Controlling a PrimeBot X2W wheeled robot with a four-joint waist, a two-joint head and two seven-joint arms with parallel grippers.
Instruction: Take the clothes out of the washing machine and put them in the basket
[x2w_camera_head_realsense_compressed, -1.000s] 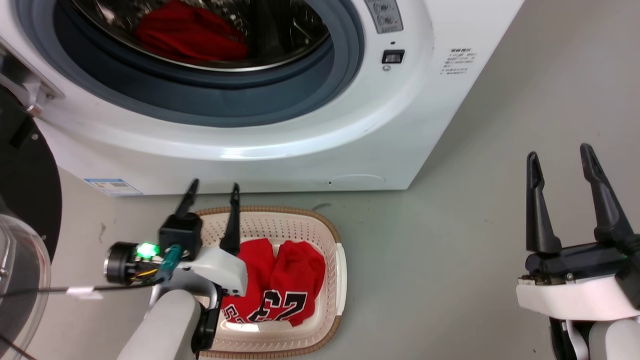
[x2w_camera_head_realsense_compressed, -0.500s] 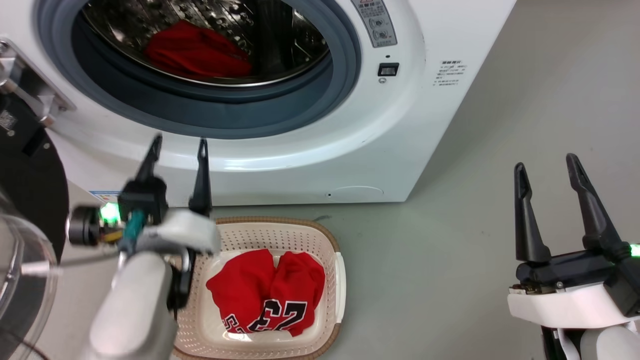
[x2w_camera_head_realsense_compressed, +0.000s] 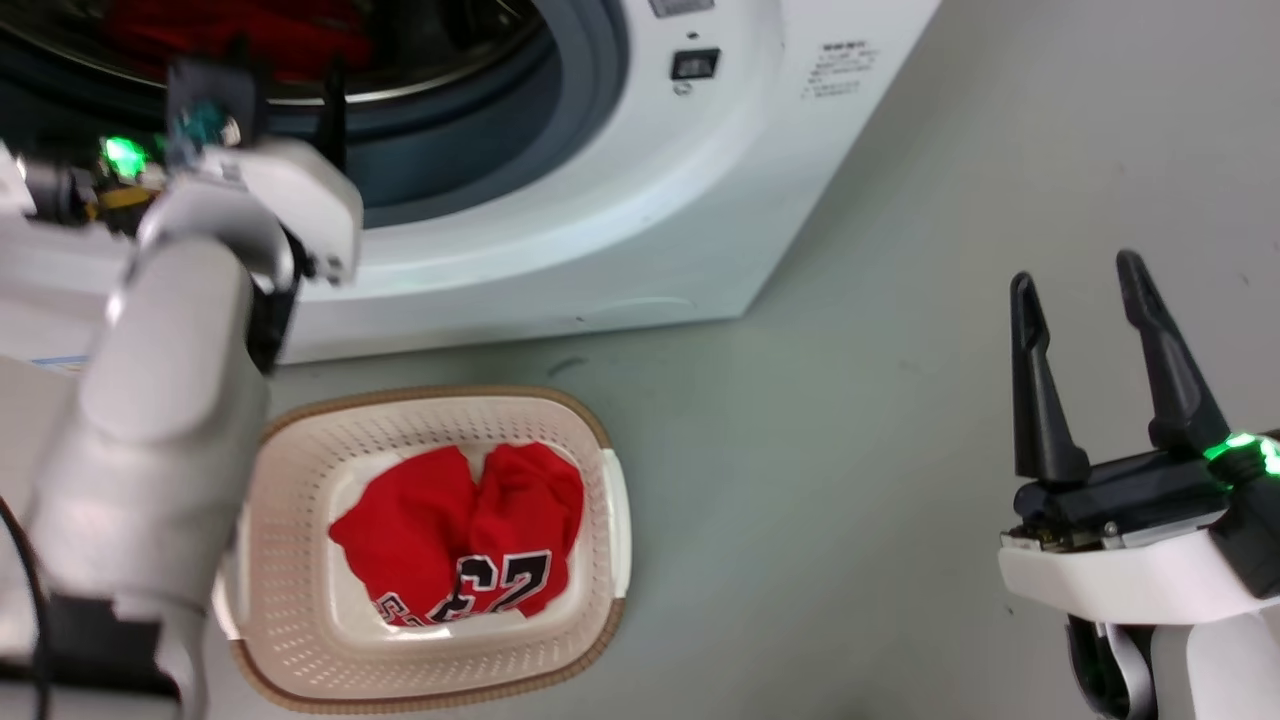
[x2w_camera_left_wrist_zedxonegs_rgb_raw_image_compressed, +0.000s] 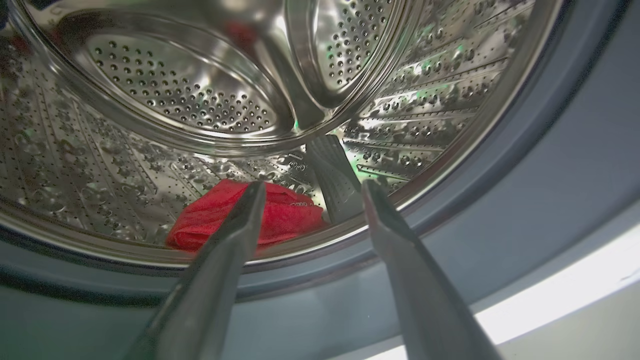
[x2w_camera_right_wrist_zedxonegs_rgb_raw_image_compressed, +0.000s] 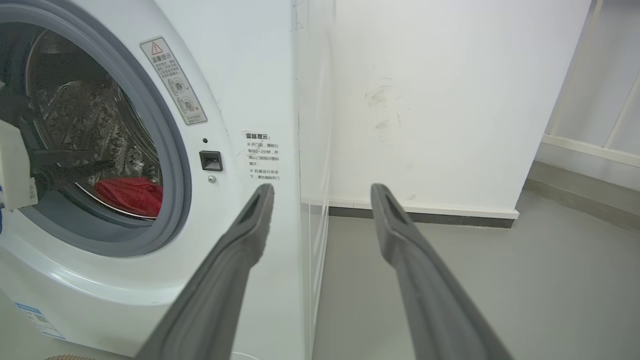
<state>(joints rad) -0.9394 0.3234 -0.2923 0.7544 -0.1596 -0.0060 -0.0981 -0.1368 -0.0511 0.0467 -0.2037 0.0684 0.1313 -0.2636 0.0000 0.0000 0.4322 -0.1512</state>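
Basket (x2w_camera_head_realsense_compressed: 420, 415) sits on the grey floor (x2w_camera_head_realsense_compressed: 850, 450), near side of the washing machine (x2w_camera_head_realsense_compressed: 620, 230), left of centre. It holds one numbered jersey (x2w_camera_head_realsense_compressed: 455, 540): bright red, crumpled in two lobes, black white-edged numerals showing at its near edge. In the perforated steel drum (x2w_camera_left_wrist_zedxonegs_rgb_raw_image_compressed: 175, 100) a second red garment (x2w_camera_left_wrist_zedxonegs_rgb_raw_image_compressed: 280, 215) lies bunched low at the bottom, just left of a grey paddle (x2w_camera_left_wrist_zedxonegs_rgb_raw_image_compressed: 335, 175); small pale lettering on it is unreadable. Left gripper (x2w_camera_left_wrist_zedxonegs_rgb_raw_image_compressed: 315, 187) is at the door opening above the grey rubber ring (x2w_camera_left_wrist_zedxonegs_rgb_raw_image_compressed: 550, 190), jaws apart and empty; contact with the cloth cannot be told. Right gripper (x2w_camera_head_realsense_compressed: 1075, 270) is far right over bare floor, jaws apart, empty.
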